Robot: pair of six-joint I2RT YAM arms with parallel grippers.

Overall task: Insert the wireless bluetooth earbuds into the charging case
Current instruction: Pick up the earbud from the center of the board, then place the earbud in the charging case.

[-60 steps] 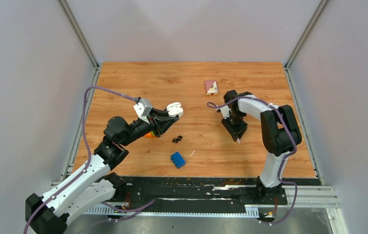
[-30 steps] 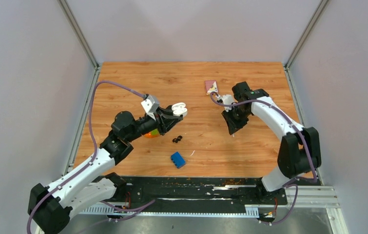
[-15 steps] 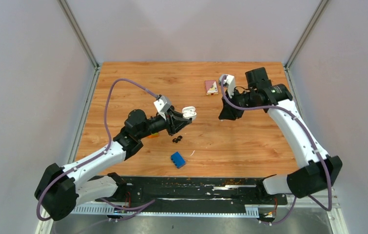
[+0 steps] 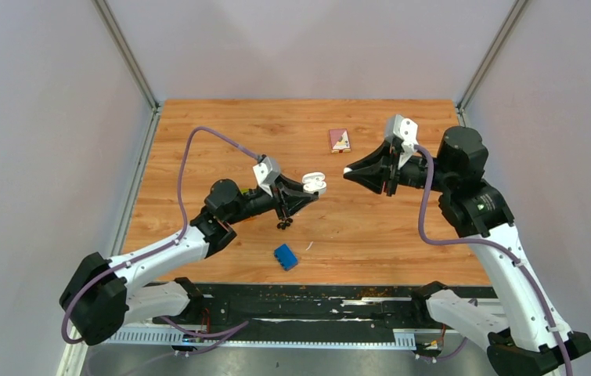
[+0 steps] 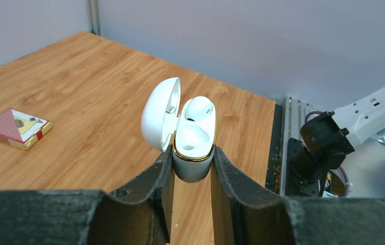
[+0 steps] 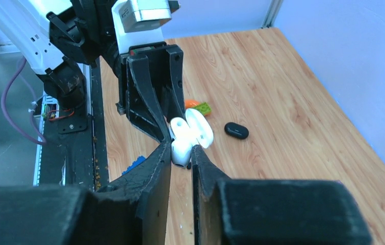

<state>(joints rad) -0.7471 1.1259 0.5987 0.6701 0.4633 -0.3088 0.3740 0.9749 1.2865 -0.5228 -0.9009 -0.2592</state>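
Observation:
My left gripper (image 4: 310, 188) is shut on a white charging case (image 5: 194, 138) and holds it in the air over the middle of the table. The case's lid stands open, and a white rounded shape sits in its far socket. My right gripper (image 4: 347, 171) points left at the case from a short way off. Its fingertips are closed on a small white earbud (image 6: 181, 153). Two black earbuds (image 4: 284, 224) lie on the table below the left gripper.
A blue block (image 4: 285, 256) lies near the front, a tiny white scrap (image 4: 308, 245) beside it. A patterned card box (image 4: 340, 140) sits at the back. A black oval case (image 6: 236, 130) and an orange-green object (image 6: 198, 106) lie beyond the left gripper.
The left gripper has carried the open case rightward toward the table's middle. The right arm has risen and swung round, so its gripper now points left at the case.

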